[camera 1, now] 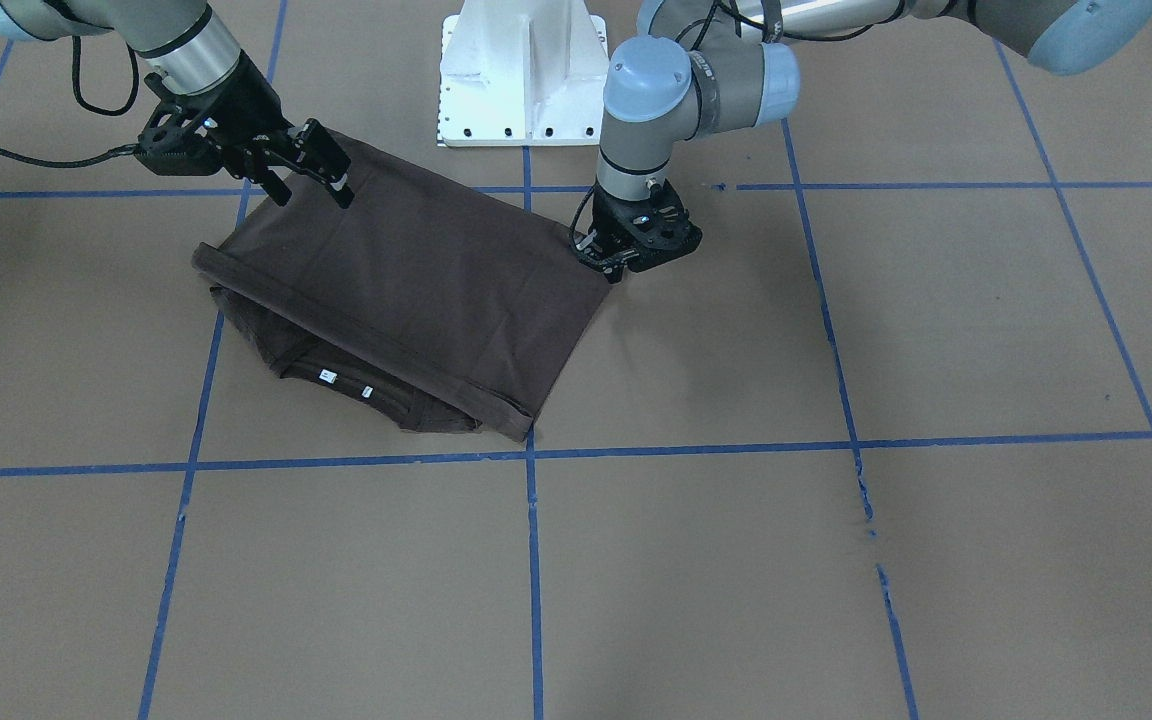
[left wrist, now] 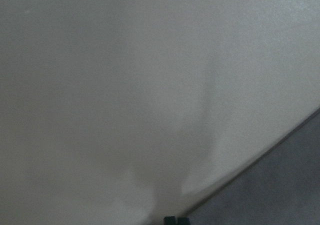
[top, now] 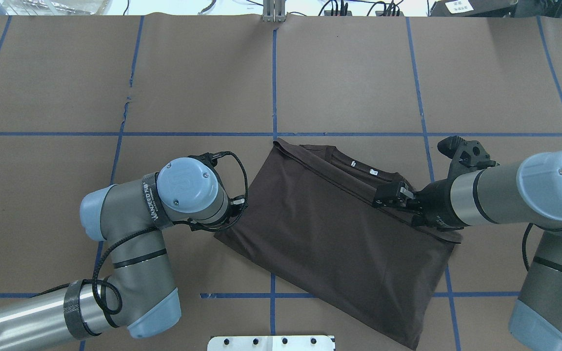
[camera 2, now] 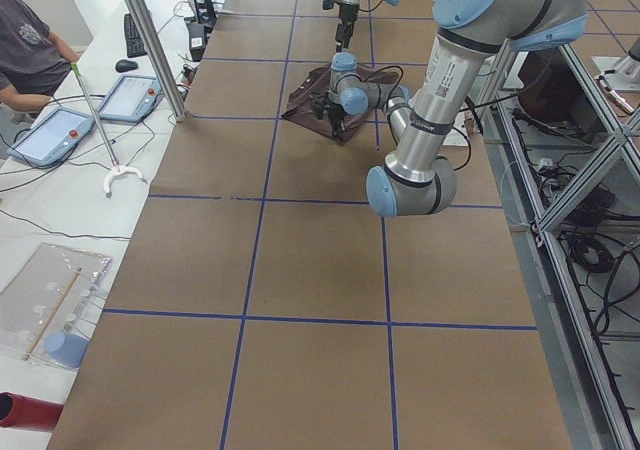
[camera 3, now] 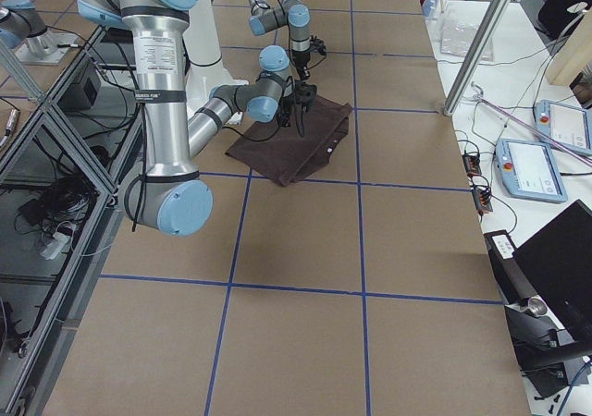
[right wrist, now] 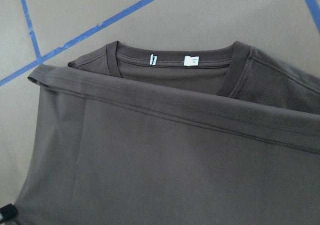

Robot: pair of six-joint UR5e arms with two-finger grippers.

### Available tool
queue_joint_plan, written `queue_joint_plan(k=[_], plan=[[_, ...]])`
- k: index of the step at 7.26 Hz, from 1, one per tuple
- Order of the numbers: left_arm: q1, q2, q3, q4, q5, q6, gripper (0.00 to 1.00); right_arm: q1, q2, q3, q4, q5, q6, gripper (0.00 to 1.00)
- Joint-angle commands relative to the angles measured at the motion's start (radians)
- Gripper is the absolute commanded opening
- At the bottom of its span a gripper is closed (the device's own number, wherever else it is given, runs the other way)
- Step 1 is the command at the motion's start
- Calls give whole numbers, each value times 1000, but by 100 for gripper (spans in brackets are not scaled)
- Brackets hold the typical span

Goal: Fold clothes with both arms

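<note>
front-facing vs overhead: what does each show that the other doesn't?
Only front-facing: the left claw, low at the shirt's corner; overhead, the arm's own wrist joint hides it.
Only overhead: the table's far edge with cables behind it.
Both: the folded shirt, its white labels showing past the folded-over hem, and the right claw over the shirt's opposite corner.

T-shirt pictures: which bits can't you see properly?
- Left end effector: shut, but not clear in every view; its own wrist covers it in the overhead view, and the left wrist view is a blur.
- T-shirt: whatever lies under the top fold, covered by cloth in every view.
- White labels: print too small, right wrist view.
</note>
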Motion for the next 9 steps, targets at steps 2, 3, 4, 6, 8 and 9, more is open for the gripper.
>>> queue_joint_plan(k=[2,3,4,6,8,9], plan=[[-166,-93,195,-99,23,131,0,0,-1,1,0,0,2,100],[-220,-154,344,-206,26,188,0,0,1,0,0,-2,2,100],[-265,-225,483,-307,29,243,0,0,1,-2,0,-2,2,100],[-326,-341,691,-438,29,352,0,0,1,-7,0,-2,2,100],[-331,-441,866,-625,93,383,0,-2,1,-7,0,-2,2,100],[-326,-475,914,-664,93,383,0,-2,1,-7,0,-2,2,100]])
